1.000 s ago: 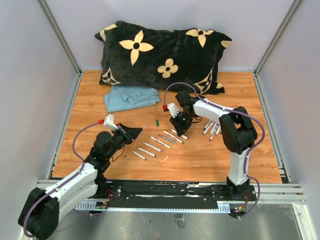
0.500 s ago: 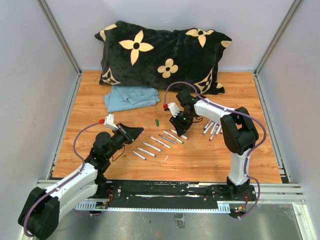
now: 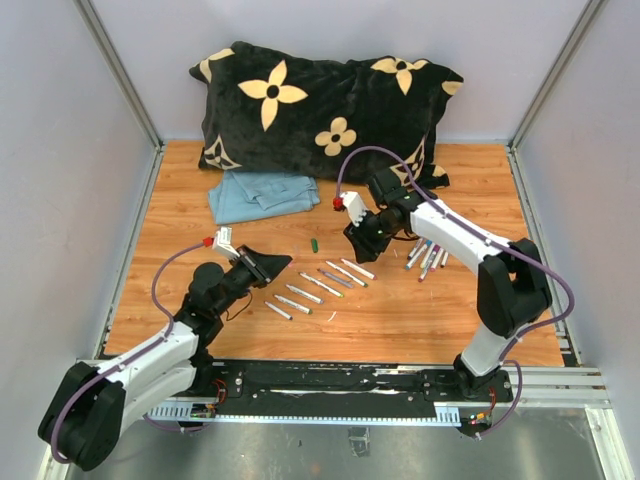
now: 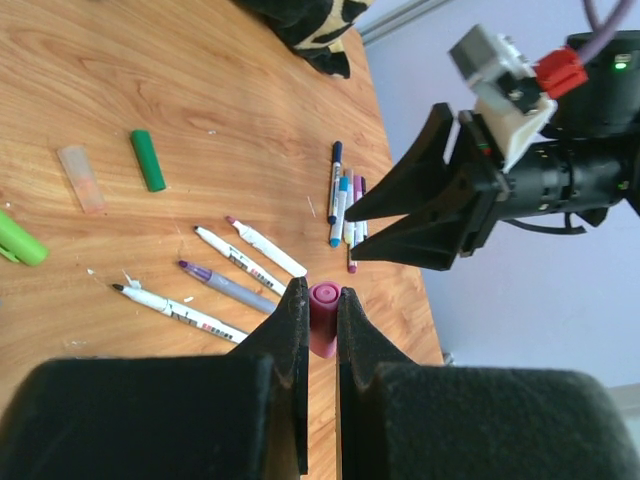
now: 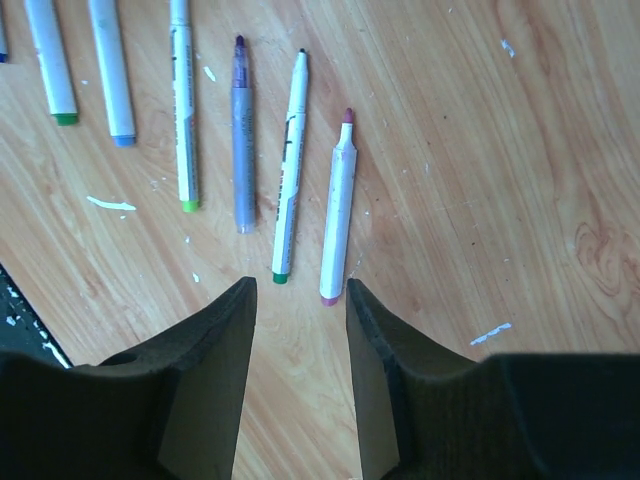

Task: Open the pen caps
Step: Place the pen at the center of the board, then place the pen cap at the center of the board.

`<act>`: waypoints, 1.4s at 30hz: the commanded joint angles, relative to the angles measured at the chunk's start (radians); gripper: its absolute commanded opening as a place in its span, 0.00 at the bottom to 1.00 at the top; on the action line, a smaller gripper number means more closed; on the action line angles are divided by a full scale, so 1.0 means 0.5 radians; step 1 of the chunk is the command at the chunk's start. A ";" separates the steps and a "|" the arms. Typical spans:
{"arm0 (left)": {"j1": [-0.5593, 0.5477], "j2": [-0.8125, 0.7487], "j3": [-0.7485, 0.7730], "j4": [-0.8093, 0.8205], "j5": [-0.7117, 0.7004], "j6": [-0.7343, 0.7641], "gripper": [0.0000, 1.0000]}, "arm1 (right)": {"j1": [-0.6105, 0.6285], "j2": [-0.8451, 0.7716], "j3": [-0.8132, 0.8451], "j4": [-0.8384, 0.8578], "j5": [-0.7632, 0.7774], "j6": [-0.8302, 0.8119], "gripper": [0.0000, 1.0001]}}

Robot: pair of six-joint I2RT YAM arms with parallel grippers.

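Note:
My left gripper (image 4: 320, 300) is shut on a pink pen cap (image 4: 323, 325) and holds it well above the table; from above that gripper (image 3: 280, 263) sits left of a row of uncapped pens (image 3: 318, 284). Above the far end of that row, my right gripper (image 3: 362, 242) stands open, nothing between its fingers (image 5: 215, 330). Just beyond its tips lies a white pen with a pink tip (image 5: 338, 215), bare of its cap, beside several other uncapped pens. A green cap (image 4: 148, 160) and a clear cap (image 4: 80, 178) lie loose on the wood. A bunch of capped pens (image 3: 425, 258) lies to the right.
A black pillow with cream flowers (image 3: 320, 110) fills the back of the table, and a folded blue cloth (image 3: 262, 192) lies in front of it. A metal rail (image 3: 350, 380) runs along the near edge. Grey walls close in both sides.
My right gripper has opened wider and drawn back up, away from the pink-tipped pen. The left gripper has edged slightly right, still holding the pink cap.

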 commanded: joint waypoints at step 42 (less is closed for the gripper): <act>-0.616 1.079 0.733 0.056 -0.486 0.119 0.00 | -0.310 -0.569 -0.124 -0.080 -0.456 -0.138 0.43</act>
